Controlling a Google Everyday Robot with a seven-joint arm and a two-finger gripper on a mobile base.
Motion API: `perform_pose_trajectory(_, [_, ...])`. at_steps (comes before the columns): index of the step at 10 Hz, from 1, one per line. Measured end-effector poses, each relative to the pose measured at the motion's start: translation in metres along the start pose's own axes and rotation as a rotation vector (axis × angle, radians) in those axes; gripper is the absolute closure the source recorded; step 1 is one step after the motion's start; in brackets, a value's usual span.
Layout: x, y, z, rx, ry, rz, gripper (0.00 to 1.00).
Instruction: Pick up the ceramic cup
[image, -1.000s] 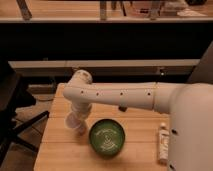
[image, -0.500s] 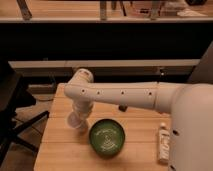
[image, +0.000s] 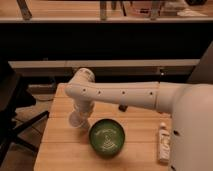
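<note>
Nearest the viewer, the white shell of the robot body fills the lower right corner, and beside it a slim white bottle lies on the wooden table near the right edge. Just left of centre a dark green ceramic cup with pale markings inside appears upright; whether it rests on the wood or is lifted cannot be told. Behind and to the left of the cup, close to its rim, the wrist appears as a small white rounded form. The gripper comes down beside the cup from above at the end of the wrist, and wrist and gripper merge into one pale shape. The arm, a thick white tube with small dark dots along its side, runs from the body leftward across the table to a rounded elbow above the wrist. Part of a black chair stands at the left. Farther back lie a pale ledge, a dark band, and wooden shelving along the top
</note>
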Motion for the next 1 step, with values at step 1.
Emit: perform_pose_trajectory(1, [0.0005, 0.0012, -0.0003, -0.002, -0.002, 0.000, 1.00])
